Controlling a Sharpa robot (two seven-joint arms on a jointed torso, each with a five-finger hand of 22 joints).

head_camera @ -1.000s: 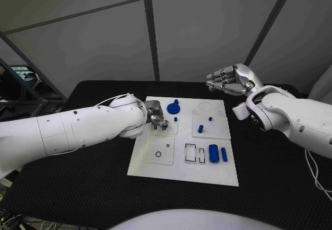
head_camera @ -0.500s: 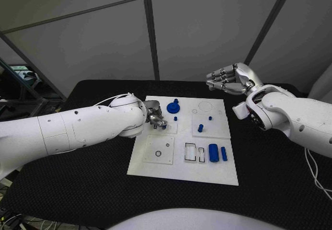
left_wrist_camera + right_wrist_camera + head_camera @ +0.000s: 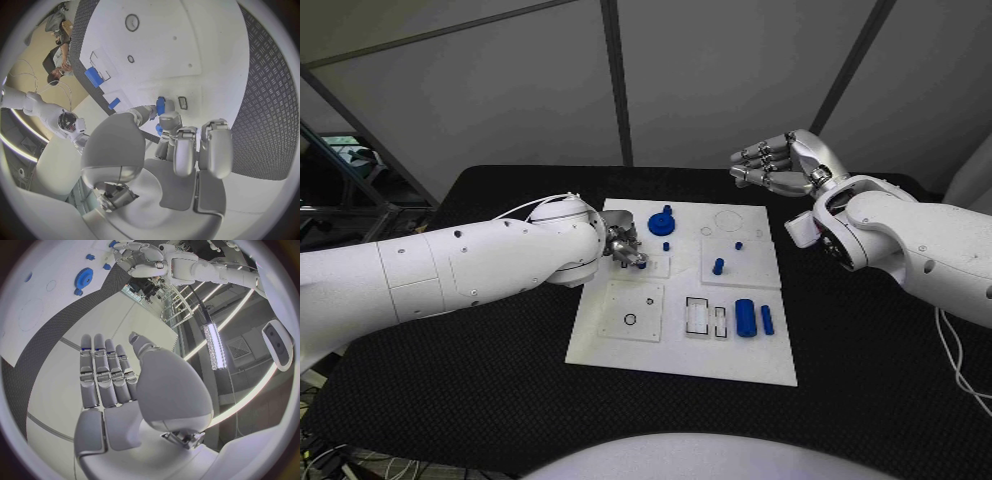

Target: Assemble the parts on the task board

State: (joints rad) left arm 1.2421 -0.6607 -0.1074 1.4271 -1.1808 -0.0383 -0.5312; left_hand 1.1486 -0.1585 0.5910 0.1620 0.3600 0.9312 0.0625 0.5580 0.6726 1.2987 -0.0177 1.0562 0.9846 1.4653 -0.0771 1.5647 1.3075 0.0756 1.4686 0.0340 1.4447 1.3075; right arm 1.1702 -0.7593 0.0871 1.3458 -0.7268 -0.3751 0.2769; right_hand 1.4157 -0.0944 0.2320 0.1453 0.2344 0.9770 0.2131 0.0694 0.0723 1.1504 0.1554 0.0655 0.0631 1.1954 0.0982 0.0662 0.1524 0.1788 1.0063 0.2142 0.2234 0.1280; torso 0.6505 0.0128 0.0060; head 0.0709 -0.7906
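The white task board (image 3: 678,340) lies mid-table. My left hand (image 3: 626,248) hovers low over its far left corner and pinches a small blue part (image 3: 160,106) between thumb and a finger beside a small dark slot in the board. A blue gear (image 3: 661,222) sits just right of that hand, with a tiny blue peg (image 3: 665,247) below it and another peg (image 3: 718,267) further right. A blue cylinder (image 3: 744,319) and a thin blue bar (image 3: 766,320) lie at the near right. My right hand (image 3: 783,165) is raised beyond the board's far right corner, holding nothing.
Black-outlined rectangular recesses (image 3: 697,316) and a small ring (image 3: 630,321) mark the board's near half. Black textured table (image 3: 473,370) surrounds the board. The left forearm (image 3: 459,270) covers the table's left side. In the right wrist view the gear (image 3: 83,277) and the left hand (image 3: 140,260) appear far off.
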